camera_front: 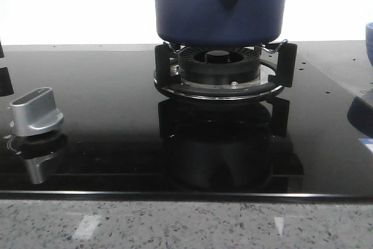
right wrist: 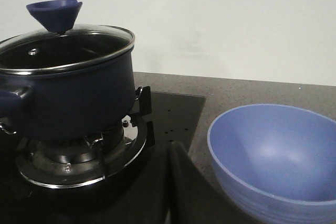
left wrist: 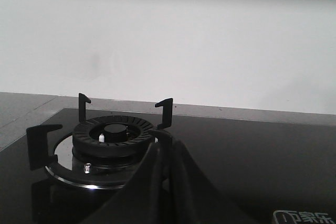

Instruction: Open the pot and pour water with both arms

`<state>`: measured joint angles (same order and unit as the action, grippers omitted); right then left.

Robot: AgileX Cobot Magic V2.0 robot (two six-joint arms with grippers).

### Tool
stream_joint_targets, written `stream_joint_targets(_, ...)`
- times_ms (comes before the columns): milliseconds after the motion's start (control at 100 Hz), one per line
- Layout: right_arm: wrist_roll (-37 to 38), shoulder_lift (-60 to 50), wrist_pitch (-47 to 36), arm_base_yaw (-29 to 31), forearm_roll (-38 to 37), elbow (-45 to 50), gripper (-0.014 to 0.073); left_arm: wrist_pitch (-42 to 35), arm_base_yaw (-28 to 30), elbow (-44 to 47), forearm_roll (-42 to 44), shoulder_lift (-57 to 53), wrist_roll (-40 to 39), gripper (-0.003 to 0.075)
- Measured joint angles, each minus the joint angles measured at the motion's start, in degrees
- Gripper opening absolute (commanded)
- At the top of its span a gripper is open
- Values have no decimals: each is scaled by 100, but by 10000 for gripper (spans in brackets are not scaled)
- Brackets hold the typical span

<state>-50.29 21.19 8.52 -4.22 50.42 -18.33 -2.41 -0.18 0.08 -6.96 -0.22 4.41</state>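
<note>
The dark navy pot (camera_front: 221, 4) stands on the burner grate (camera_front: 218, 71) at the centre of the black glass hob; its handle mount with a dark hole faces me. In the right wrist view the pot (right wrist: 68, 98) carries a glass lid (right wrist: 63, 45) with a blue cone knob (right wrist: 54, 14). My right gripper (right wrist: 170, 145) is shut and empty, low over the hob's edge between the pot and a blue bowl (right wrist: 278, 156). My left gripper (left wrist: 168, 146) is shut and empty, close beside a second burner (left wrist: 113, 135) that bears nothing. Neither gripper shows in the front view.
A silver stove knob (camera_front: 36, 112) sits at the hob's front left. The blue bowl's rim (camera_front: 369, 36) shows at the far right edge, on the grey counter. A speckled stone counter edge (camera_front: 186, 225) runs along the front. A white wall stands behind.
</note>
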Motion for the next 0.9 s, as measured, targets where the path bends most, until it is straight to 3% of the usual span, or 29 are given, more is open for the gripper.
stream_joint_targets(800, -2, 0, -107, 0, 8, 0, -47, 0, 0, 0, 0, 0, -5, -20)
stream_joint_targets(900, 673, 0, -233, 0, -376, 0, -47, 0, 0, 0, 0, 0, -5, -20)
